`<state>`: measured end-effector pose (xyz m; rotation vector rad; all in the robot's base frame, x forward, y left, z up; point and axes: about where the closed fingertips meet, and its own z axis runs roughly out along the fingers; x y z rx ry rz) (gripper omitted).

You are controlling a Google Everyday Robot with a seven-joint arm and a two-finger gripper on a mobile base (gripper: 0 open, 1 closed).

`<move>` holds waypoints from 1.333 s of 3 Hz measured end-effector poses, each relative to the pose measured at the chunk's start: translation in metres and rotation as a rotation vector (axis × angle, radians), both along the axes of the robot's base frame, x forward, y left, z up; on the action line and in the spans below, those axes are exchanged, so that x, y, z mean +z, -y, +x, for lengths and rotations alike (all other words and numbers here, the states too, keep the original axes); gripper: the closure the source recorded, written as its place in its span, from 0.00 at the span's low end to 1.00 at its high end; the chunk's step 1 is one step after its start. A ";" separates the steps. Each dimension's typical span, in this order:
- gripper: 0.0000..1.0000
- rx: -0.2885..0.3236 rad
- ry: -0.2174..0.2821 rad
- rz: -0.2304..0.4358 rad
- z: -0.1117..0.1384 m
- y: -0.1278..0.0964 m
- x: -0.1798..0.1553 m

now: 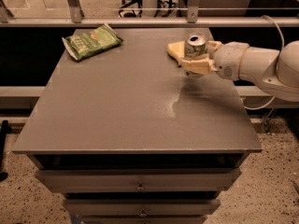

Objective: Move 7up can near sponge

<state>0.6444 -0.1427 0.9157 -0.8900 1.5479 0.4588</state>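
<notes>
Robot's gripper (196,56) sits over the far right part of the table (126,111), closed around the can (195,47), with one cream finger (198,67) across the can's near side and the other showing just behind it on the right. The can stands upright in the grip with its pull-tab top facing up; whether its base touches the table cannot be told, though a dark shadow lies right under it. The sponge (176,51) lies just beside the can on its left, close to the far edge, and the can covers part of it from this view, so contact between the two cannot be judged. The white arm (254,65) reaches in across the right edge, level with the can. Well apart from all this, a green chip bag (92,41) lies flat near the far left corner. Below the near edge, the fronts of the drawers (140,182) are visible.
</notes>
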 end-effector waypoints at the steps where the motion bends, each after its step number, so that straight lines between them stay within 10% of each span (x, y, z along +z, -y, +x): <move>1: 1.00 -0.080 0.007 0.066 0.023 0.031 -0.003; 4: 0.39 -0.155 -0.060 0.138 0.063 0.064 -0.021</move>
